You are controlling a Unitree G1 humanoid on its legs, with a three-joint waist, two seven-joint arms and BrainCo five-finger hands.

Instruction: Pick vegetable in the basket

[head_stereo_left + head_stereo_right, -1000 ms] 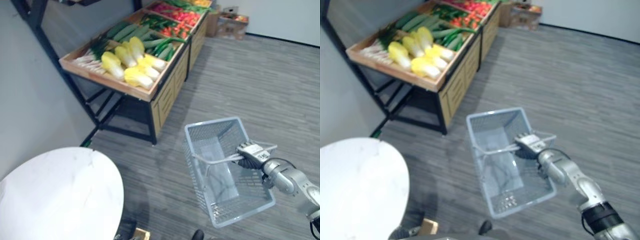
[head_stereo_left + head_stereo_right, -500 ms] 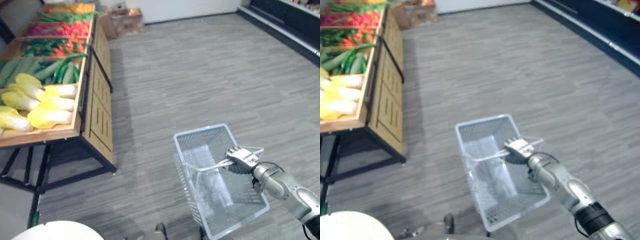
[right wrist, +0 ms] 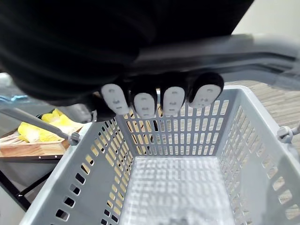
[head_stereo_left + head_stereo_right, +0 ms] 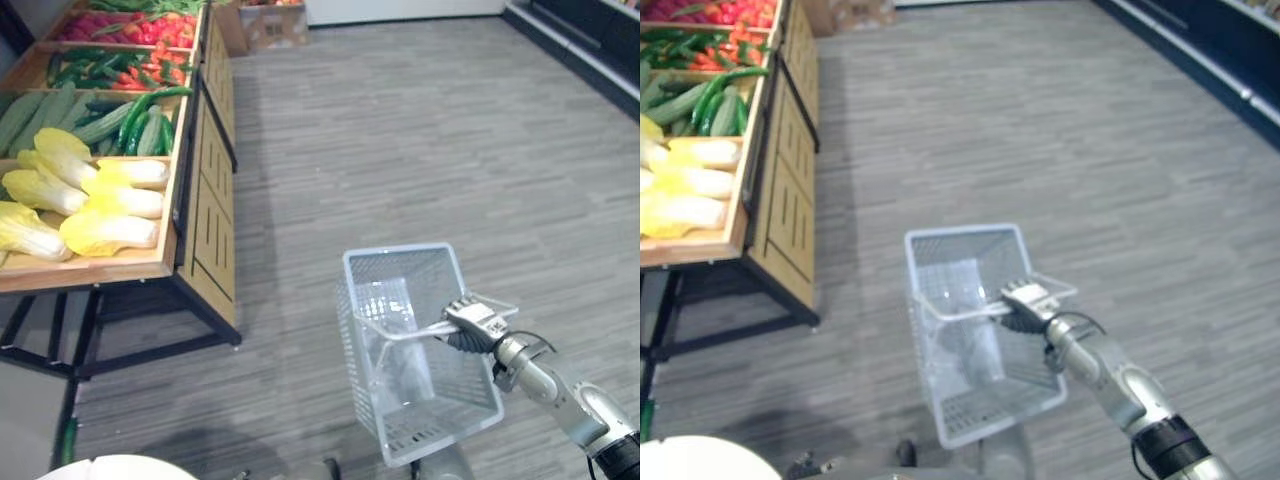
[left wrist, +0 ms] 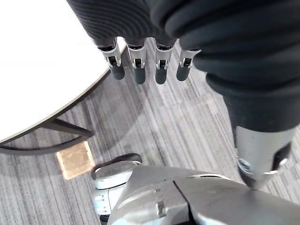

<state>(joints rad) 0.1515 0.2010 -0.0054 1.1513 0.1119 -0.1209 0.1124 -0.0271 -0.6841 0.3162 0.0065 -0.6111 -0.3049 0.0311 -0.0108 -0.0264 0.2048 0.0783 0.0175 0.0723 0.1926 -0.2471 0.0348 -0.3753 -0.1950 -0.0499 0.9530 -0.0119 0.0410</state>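
At 7 o'clock, nearest, sits the rim of a white round table (image 4: pixel 100 468). The left hand (image 5: pixel 137 70) hangs beside it with straight, slack fingers and holds nothing. At 5 o'clock the right hand (image 4: pixel 478 322) has its fingers curled over the handle (image 4: pixel 405 335) of the grey plastic basket (image 4: pixel 395 256). The basket hangs from that grip and its perforated bottom is bare — no vegetable in it yet.

The vegetables lie well apart from it, at 10 o'clock, in the wooden stand (image 4: pixel 205 215). Its nearest compartment holds yellow-white cabbages (image 4: pixel 100 205), and the next holds cucumbers (image 4: pixel 100 120). Beyond those come green peppers (image 4: pixel 95 70) mixed with red, then red ones (image 4: pixel 120 25), with green vegetables farther back. A cardboard box (image 4: pixel 272 22) stands at 12 o'clock.

The cabbages are the closest pick. They are probably light for their bulk, leafy and easily bruised at the yellow end and firmer at the white stem — so a wrap round the thick white part looks safest. A cucumber would be stiff and smooth, perhaps slippery, and best taken across its middle.
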